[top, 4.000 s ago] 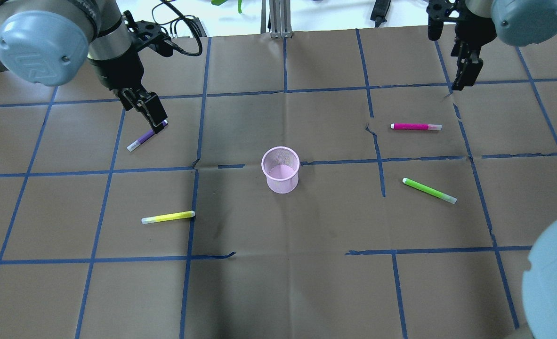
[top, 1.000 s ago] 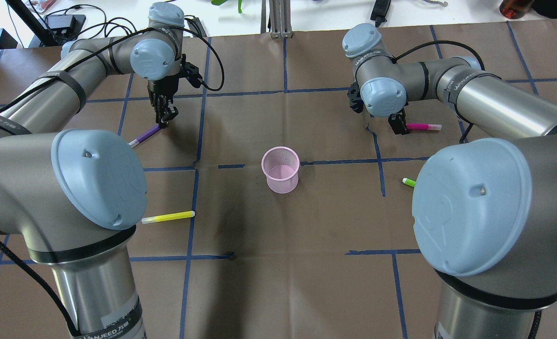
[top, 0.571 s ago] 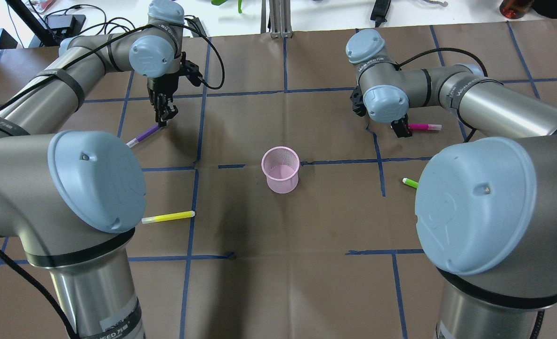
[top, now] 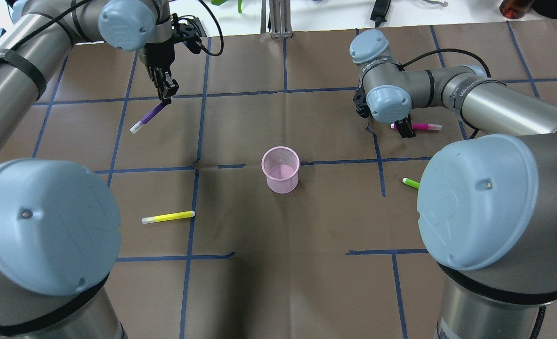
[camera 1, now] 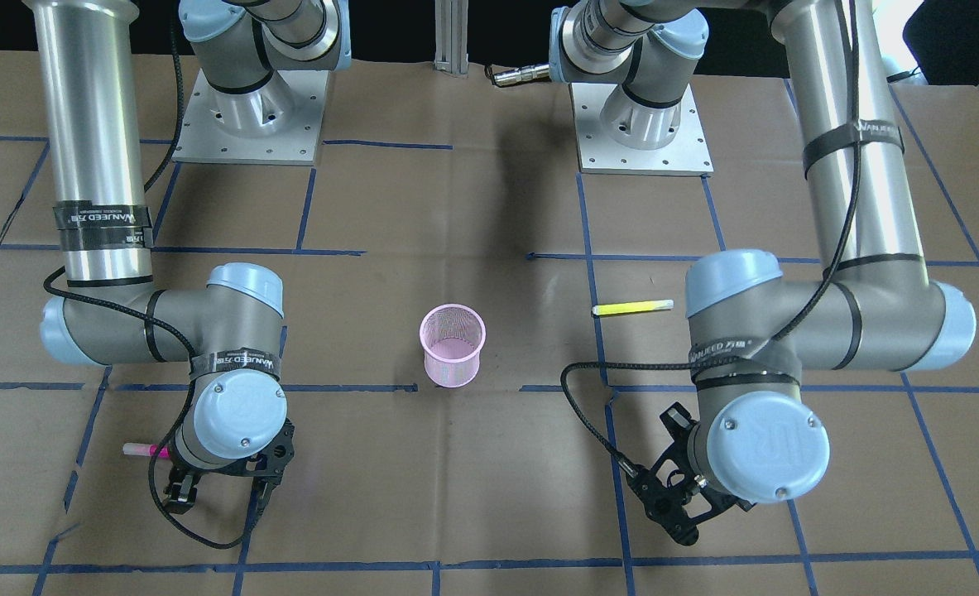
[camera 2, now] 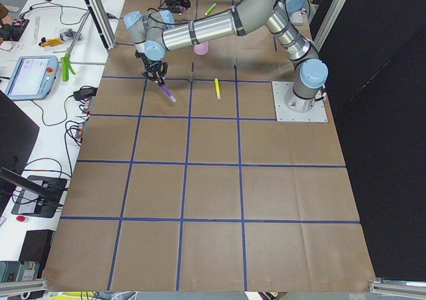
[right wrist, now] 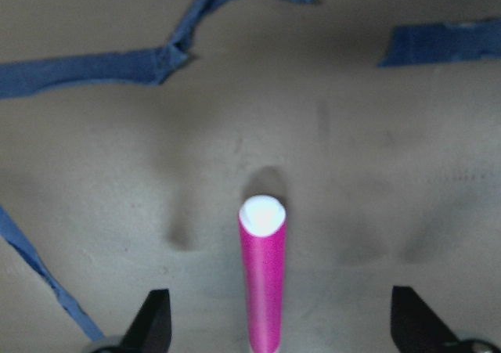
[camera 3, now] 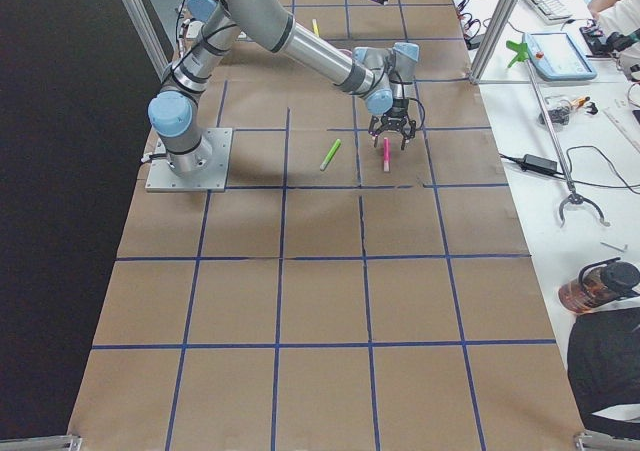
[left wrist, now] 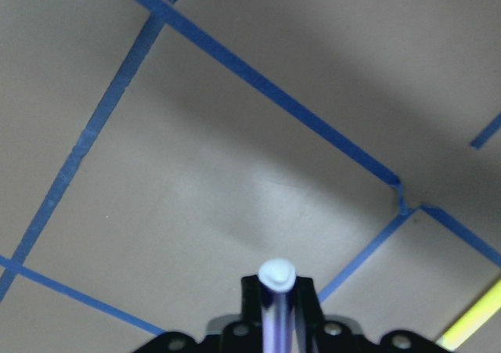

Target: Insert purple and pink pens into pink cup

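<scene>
The pink mesh cup (top: 281, 169) stands upright at the table's middle, also in the front view (camera 1: 453, 345). My left gripper (top: 165, 92) is shut on one end of the purple pen (top: 149, 116) and holds it slanting above the table. In the left wrist view the pen (left wrist: 275, 306) sticks out between the fingers. My right gripper (top: 405, 128) is open and low over the white-capped end of the pink pen (top: 419, 126), which lies flat. In the right wrist view the pen (right wrist: 264, 282) lies between the spread fingers (right wrist: 153, 325).
A yellow pen (top: 168, 217) lies left of the cup. A green pen (top: 410, 182) lies to the cup's right, mostly hidden behind my right arm's elbow. Blue tape lines cross the brown paper; the tape is torn near the pink pen.
My left gripper has risen with the purple pen, which now hangs off the table. My right gripper has shifted a little along the pink pen's end and stays open.
</scene>
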